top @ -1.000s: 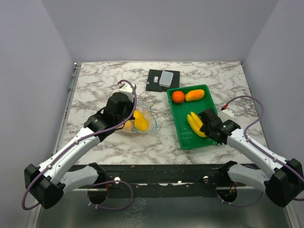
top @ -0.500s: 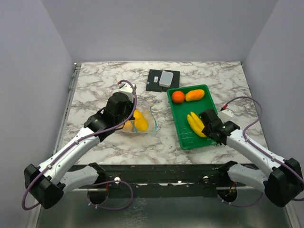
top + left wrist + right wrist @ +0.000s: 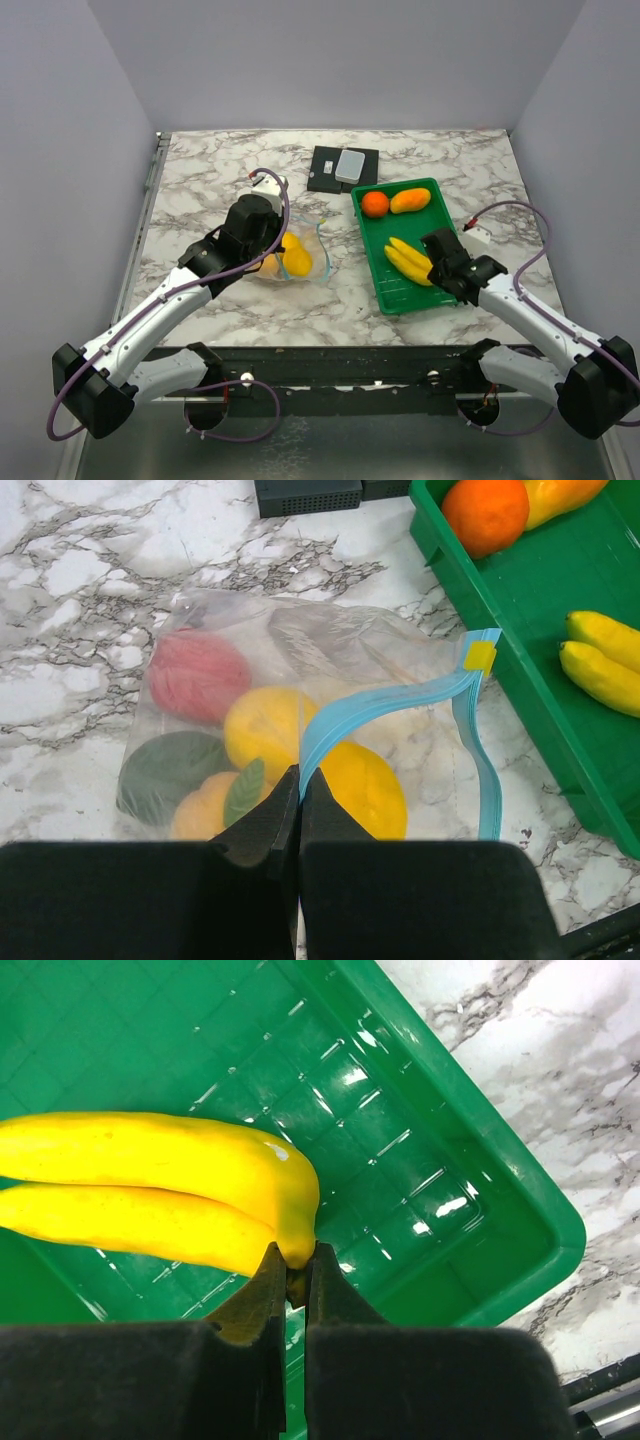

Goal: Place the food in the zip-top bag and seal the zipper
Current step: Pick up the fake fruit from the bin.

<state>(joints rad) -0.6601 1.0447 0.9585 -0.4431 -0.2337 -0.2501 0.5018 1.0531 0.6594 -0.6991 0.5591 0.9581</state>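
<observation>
The clear zip-top bag (image 3: 300, 645) lies on the marble left of the green tray (image 3: 366, 235). Inside it are a red fruit (image 3: 197, 675), two yellow ones (image 3: 265, 725), a green one (image 3: 165, 770) and an orange one with a leaf. My left gripper (image 3: 299, 775) is shut on the light-blue zipper (image 3: 390, 702) and holds that side of the mouth up. My right gripper (image 3: 296, 1260) is shut on the stem end of the yellow banana bunch (image 3: 150, 1185) in the tray (image 3: 430, 1160). An orange (image 3: 375, 204) and a yellow-orange fruit (image 3: 410, 200) lie at the tray's far end.
A black box (image 3: 326, 170) with a small white case (image 3: 351, 165) on it sits behind the tray. The zipper's yellow slider (image 3: 481, 657) is at the strip's end nearest the tray. The tray's rim (image 3: 470, 600) lies close to the bag's mouth.
My right gripper has closed on the banana bunch's stem, and the bunch has swung to lie more crosswise in the tray. The left gripper and bag have not moved.
</observation>
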